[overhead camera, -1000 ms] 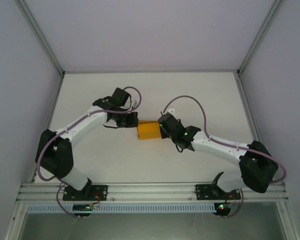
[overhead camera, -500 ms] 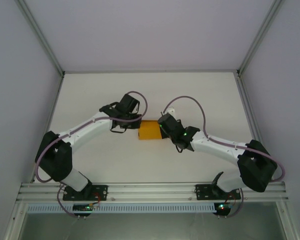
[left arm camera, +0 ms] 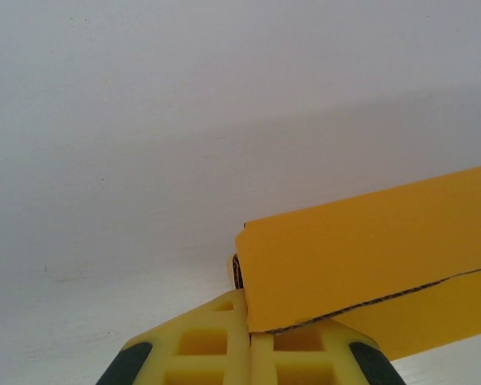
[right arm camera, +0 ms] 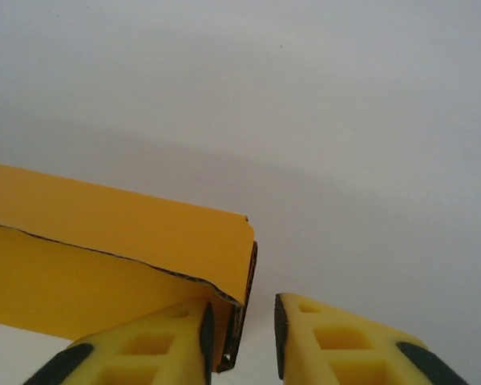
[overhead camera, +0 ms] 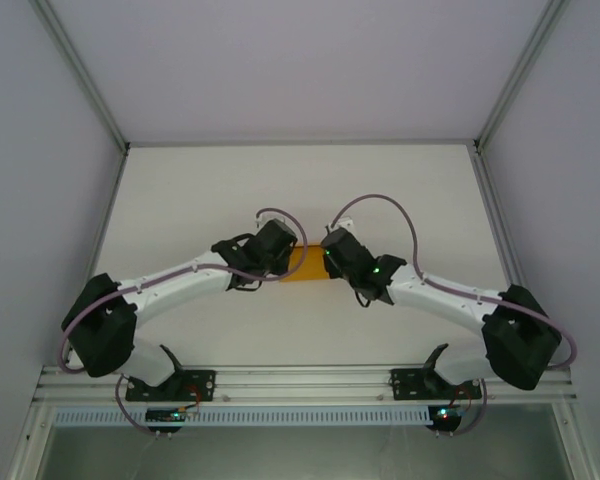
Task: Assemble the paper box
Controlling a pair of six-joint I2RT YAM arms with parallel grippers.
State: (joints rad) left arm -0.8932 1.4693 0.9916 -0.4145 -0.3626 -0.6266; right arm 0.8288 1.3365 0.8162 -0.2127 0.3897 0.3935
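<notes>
White table (overhead camera: pixel 180 200) carries the paper box (overhead camera: pixel 305 265) at its middle. My left gripper (left arm camera: pixel 250 353) is clenched against its left end. My right gripper (right arm camera: pixel 244 313) stands parted around the right edge. It looks folded up, but I judge the ends not yet closed.

**Orange-yellow card among white, black and yellow hardware**

The paper box (overhead camera: pixel 304 265) is plain orange-yellow with no print, and its cut edges show as thin dark speckled lines in both wrist views. The table (overhead camera: pixel 200 190) is a uniform off-white. The left arm (overhead camera: pixel 180 280) and right arm (overhead camera: pixel 450 295) have white links and black joints, with mauve cables (overhead camera: pixel 375 197) and small green lights (overhead camera: pixel 377 268) on the right wrist. The left end effector (left arm camera: pixel 250 341) and right end effector (right arm camera: pixel 242 321) have bright yellow fingers with dark patches. The walls (overhead camera: pixel 300 70) are pale lilac-grey, and the rail (overhead camera: pixel 300 380) is silver.
</notes>
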